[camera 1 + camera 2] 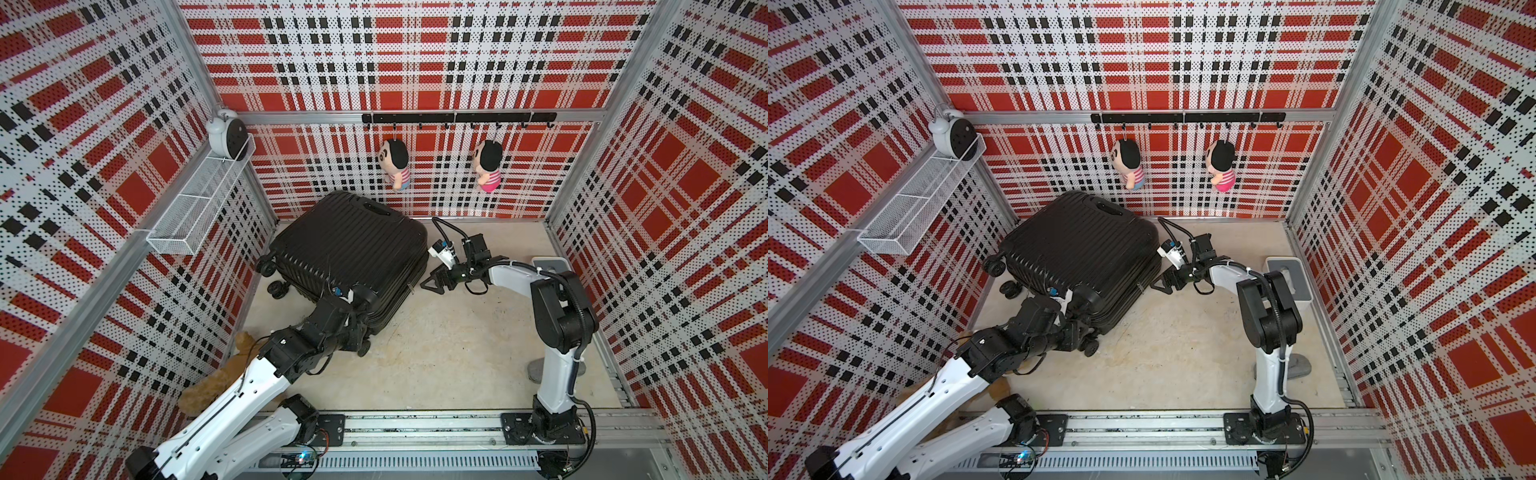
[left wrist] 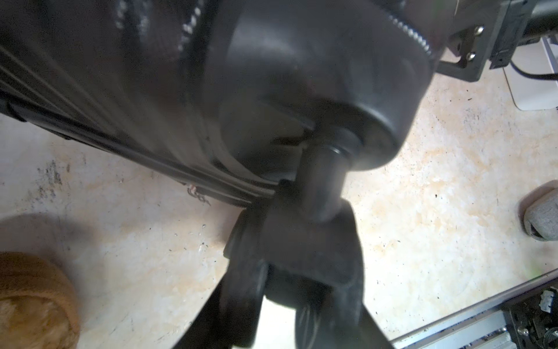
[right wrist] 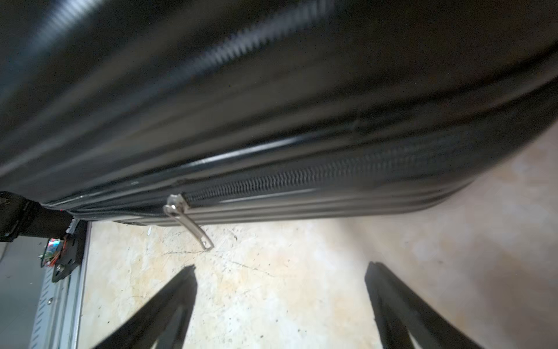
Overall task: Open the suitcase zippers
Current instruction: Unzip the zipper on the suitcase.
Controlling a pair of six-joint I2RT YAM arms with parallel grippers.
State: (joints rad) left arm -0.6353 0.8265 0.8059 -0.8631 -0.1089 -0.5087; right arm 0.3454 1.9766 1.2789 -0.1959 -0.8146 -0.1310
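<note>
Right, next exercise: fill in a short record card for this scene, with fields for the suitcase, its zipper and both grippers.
suitcase: black, ribbed hard shell, lying on its broad side on the floor
zipper track: teeth meshed along the stretch seen from the right wrist
zipper pull: silver, dangling free from its slider
left gripper: closed on a caster wheel at the suitcase's near corner
right gripper: open, empty, aimed at the zipper pull, not touching it
</note>
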